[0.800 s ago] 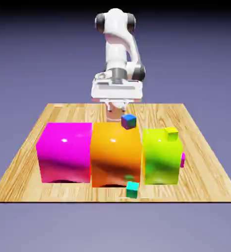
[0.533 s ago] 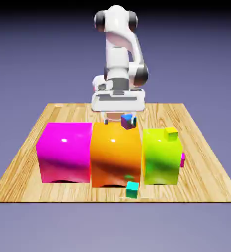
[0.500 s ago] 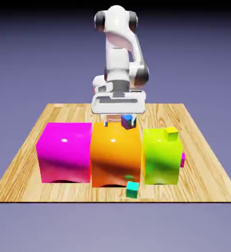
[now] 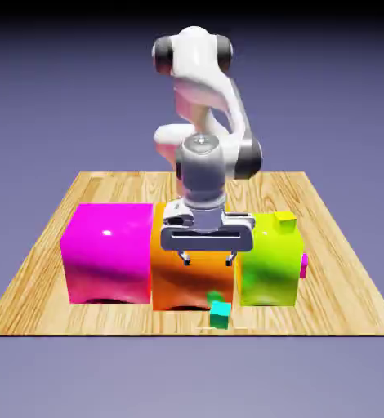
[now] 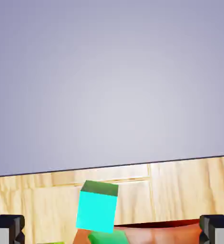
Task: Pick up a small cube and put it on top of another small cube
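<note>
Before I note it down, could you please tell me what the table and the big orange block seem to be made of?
Table: apparently pale wood, with visible grain streaks.
Orange block: perhaps polished plastic or metal; it mirrors green beside the teal cube.

Not a real room I'm in, just a physics sim: plain blue-violet backdrop all round, a wood-grain table [image 4: 342, 302] floating in it, and super glossy, flat-coloured blocks [image 4: 109, 253] that look totally rendered. No walls or furniture, lol.
</note>
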